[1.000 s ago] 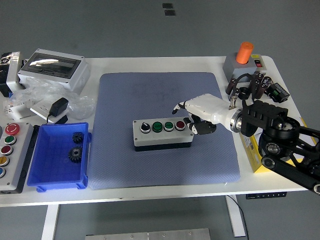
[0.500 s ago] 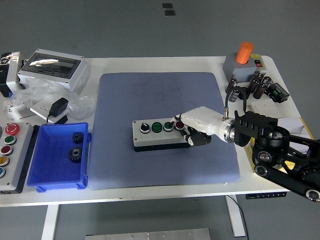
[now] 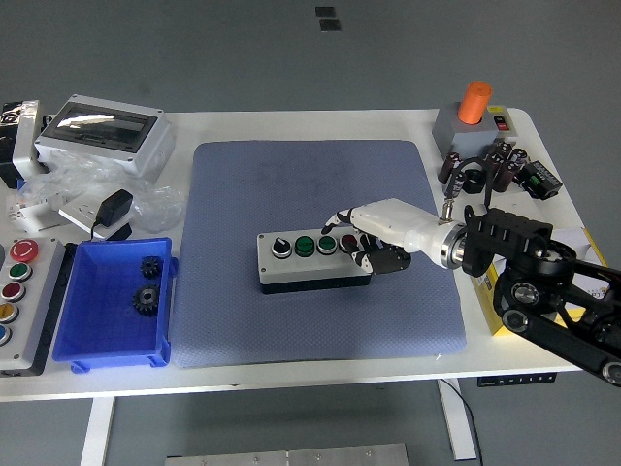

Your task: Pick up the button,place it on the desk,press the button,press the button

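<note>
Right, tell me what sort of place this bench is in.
Most likely a robotics lab or test bench for electrical control parts. A button box sits on a grey mat under the robot's right hand, with a blue bin of gears and a clear-lidded enclosure alongside.

White bench (image 3: 320,124) on white legs (image 3: 97,427), over a plain grey floor (image 3: 194,49). Two small dark floor marks (image 3: 327,17) at top. A metal plate (image 3: 286,455) lies on the floor under the bench's near edge. Even light, soft shadows.
</note>
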